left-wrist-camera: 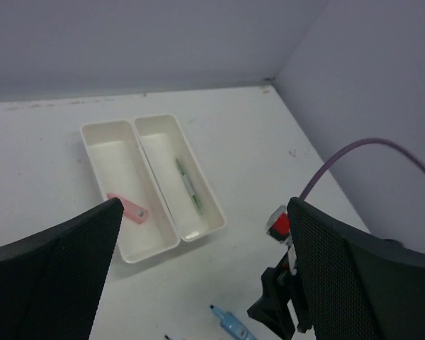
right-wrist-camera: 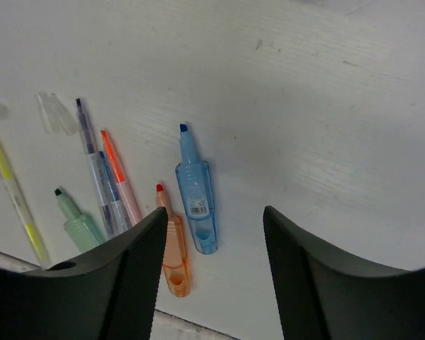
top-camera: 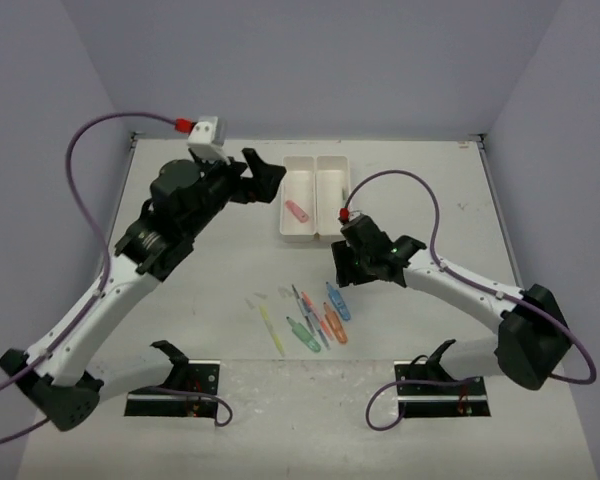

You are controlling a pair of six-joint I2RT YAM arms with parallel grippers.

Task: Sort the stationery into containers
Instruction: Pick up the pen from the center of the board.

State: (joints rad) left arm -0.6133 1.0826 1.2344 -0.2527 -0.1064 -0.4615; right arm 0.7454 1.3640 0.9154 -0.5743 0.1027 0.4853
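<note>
Near centre, the right gripper (right-wrist-camera: 214, 227) hovers, jaws apart and empty, over a blue highlighter (right-wrist-camera: 196, 198) among the loose stationery (top-camera: 315, 318), likely its pick. Beyond, the left gripper (left-wrist-camera: 205, 212) hangs wide open beside the white tray (top-camera: 306, 180), pink piece (top-camera: 298, 212) left, green pen (left-wrist-camera: 186, 185) right.

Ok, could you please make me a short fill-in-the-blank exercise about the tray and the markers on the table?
1. The white tray has ___ compartments.
2. One compartment holds a green pen; the other holds a ___ piece.
3. On the table, the marker just right of the orange marker in the right wrist view is ___.
4. The left gripper has its jaws ___.
Missing words: two; pink; blue; open.
</note>
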